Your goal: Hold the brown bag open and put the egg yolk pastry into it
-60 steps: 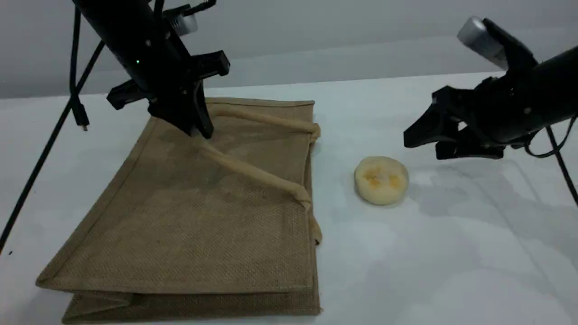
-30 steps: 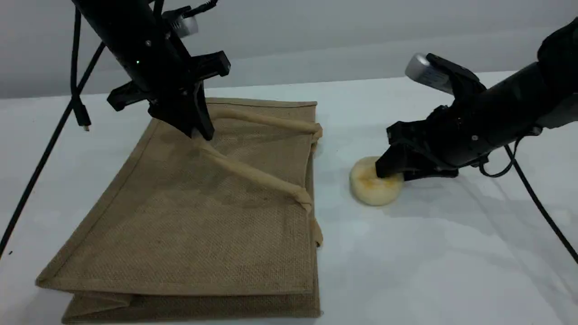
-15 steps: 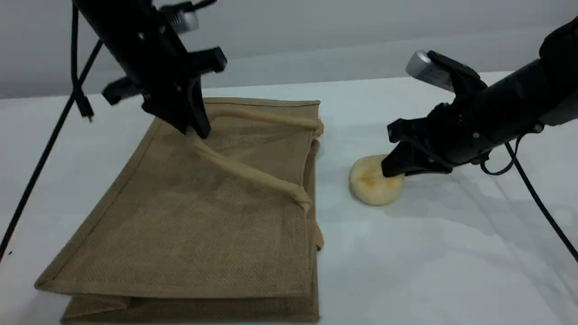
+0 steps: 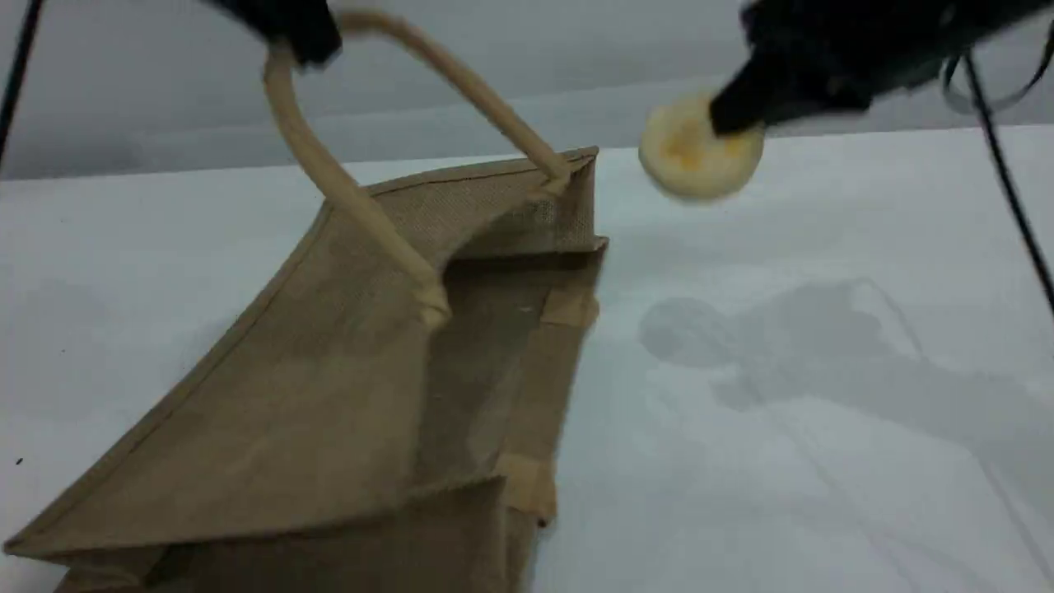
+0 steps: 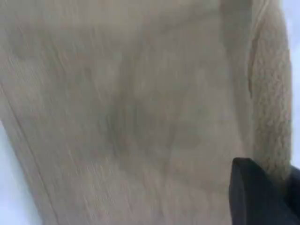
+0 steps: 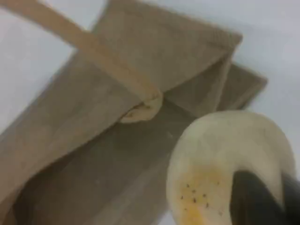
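The left gripper is clamping the tan woven jute bag's beige loop handle, gaping its mouth, while the right gripper is pinching the round cream, yellow-blotched pastry aloft at the bag's two o'clock, not yet inside.

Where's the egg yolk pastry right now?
In the scene view the egg yolk pastry is up in the air at upper right, gripped by the right gripper, just right of the brown bag's raised mouth.

Brown bag tan woven, beige handle; egg yolk pastry cream, orange-blotched.
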Controlling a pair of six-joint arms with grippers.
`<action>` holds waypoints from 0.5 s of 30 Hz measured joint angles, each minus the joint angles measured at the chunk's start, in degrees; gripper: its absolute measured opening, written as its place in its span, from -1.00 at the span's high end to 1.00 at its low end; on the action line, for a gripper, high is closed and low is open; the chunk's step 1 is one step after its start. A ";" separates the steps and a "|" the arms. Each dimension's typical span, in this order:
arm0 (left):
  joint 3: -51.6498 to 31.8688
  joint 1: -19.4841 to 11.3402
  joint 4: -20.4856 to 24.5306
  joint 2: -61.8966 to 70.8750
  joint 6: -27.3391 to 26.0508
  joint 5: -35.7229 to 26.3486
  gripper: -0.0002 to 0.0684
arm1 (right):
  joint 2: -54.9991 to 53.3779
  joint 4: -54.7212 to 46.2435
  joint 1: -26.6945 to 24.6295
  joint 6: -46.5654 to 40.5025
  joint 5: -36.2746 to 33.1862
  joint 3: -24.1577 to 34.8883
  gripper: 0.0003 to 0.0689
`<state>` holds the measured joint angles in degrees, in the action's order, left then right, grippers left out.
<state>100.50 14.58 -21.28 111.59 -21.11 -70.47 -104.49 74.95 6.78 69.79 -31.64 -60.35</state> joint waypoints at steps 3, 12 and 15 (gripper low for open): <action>3.75 0.00 -1.50 -1.09 -1.86 0.00 0.75 | 5.24 -6.70 0.00 -5.56 -2.34 0.00 0.92; 8.85 0.00 -10.18 -1.81 -5.16 0.37 0.75 | 13.49 -16.25 0.00 -14.48 -10.63 0.00 0.92; 8.85 0.00 -12.20 -2.42 -5.48 0.37 0.75 | 14.61 -16.16 0.00 -14.48 -10.95 0.00 0.92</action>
<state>109.36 14.58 -33.48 109.17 -26.59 -70.09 -89.88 58.79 6.78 55.31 -42.59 -60.35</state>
